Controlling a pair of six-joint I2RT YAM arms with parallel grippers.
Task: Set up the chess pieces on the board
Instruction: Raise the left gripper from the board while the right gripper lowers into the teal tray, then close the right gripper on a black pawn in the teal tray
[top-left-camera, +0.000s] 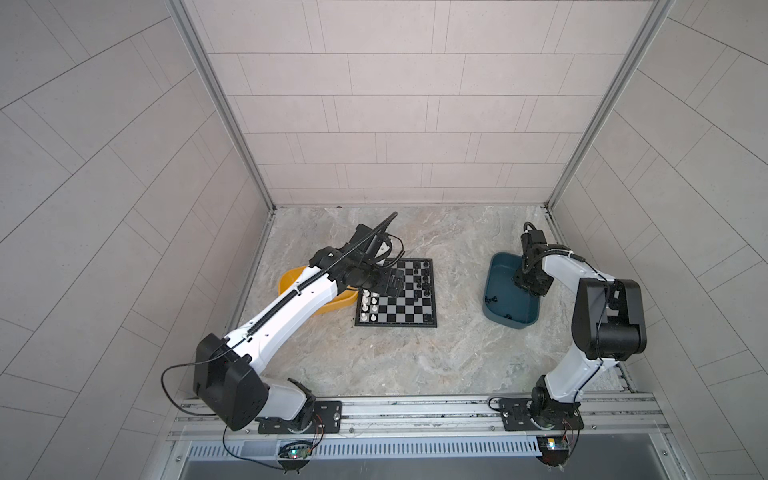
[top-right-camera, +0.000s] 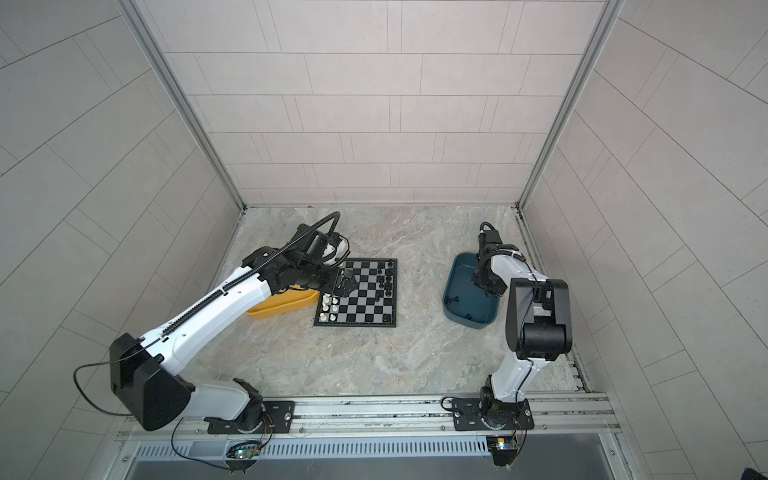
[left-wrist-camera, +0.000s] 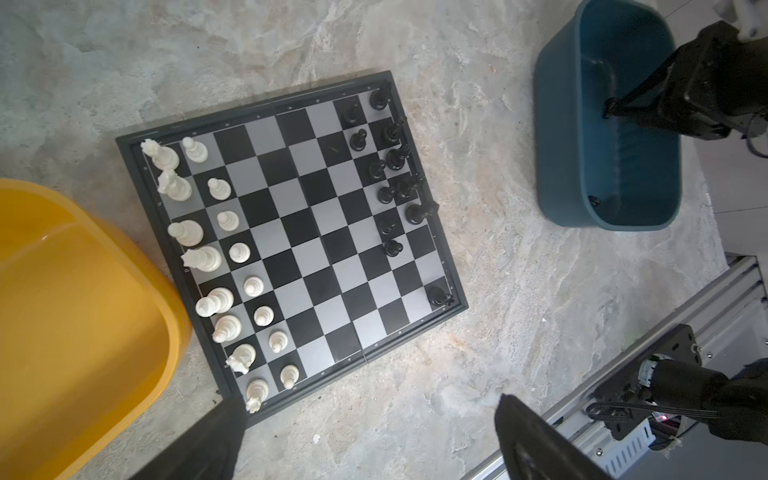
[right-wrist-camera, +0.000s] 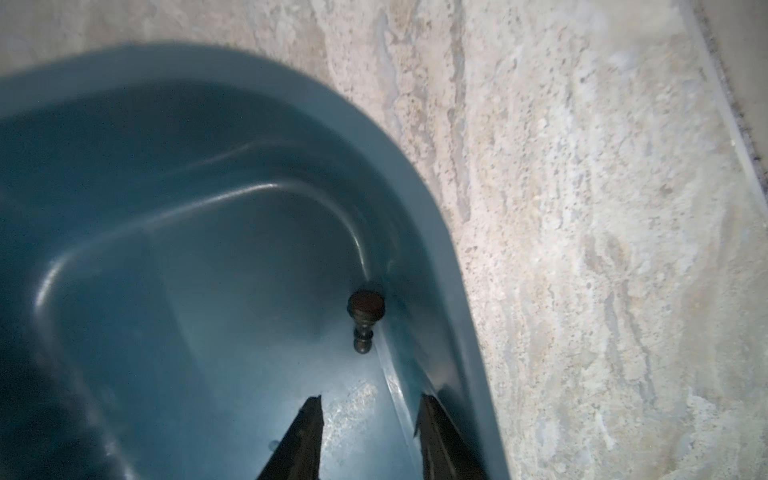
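While the left gripper (left-wrist-camera: 370, 440) is seen above the board (left-wrist-camera: 291, 249), which lies between the yellow tray (left-wrist-camera: 83, 332) and teal tray (left-wrist-camera: 552, 145), its fingers are spread wide and empty. Inside the teal tray the right gripper (right-wrist-camera: 370, 440) is held with fingers parted, nothing pinched, just short of a toppled black piece (right-wrist-camera: 365, 316).

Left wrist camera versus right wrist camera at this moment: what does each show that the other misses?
Only left wrist: the board with white pieces along one edge and black pieces partly filling the opposite side, the yellow tray, and the open left gripper.
Only right wrist: close up, the right gripper with fingers apart and nothing between, near a black pawn lying in the teal tray by its wall.
Both: the teal tray, the right gripper reaching into it, the marble tabletop.
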